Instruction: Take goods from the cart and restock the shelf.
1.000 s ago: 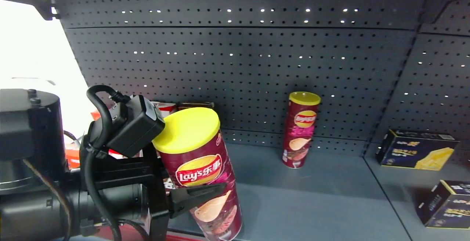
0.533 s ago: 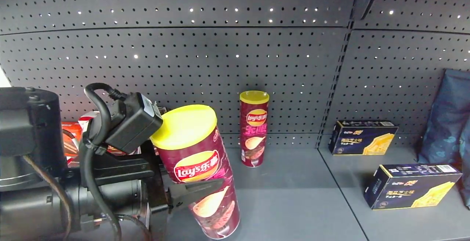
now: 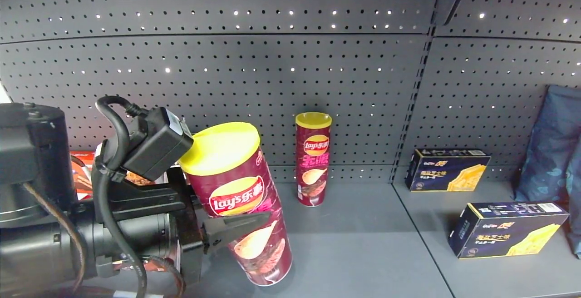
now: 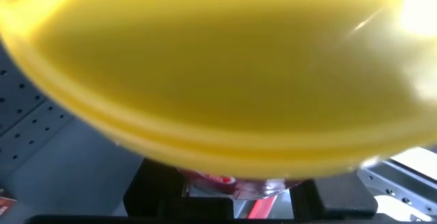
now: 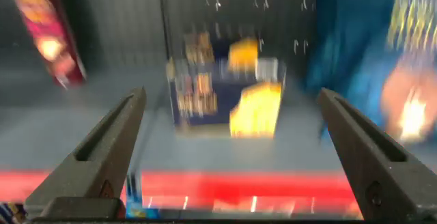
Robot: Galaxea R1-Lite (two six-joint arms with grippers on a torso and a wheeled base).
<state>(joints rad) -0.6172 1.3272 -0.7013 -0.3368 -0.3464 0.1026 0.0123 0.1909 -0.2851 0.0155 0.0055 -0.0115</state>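
Over the dark grey perforated metal shelf (image 3: 363,252), the left gripper (image 3: 247,218) clamps a tilted maroon cylindrical chip can with a yellow lid (image 3: 236,193), its base near the shelf's front, not yet released. One matching can (image 3: 313,159) stands behind. The right gripper (image 5: 231,101) gapes wide, empty.

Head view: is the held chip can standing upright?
No, the chip can leans clearly, its top tipped toward the robot's left.

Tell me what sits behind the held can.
Behind the can in the left pincer: the pegboard and red boxes, mostly hidden by the arm. A second can stands farther right.
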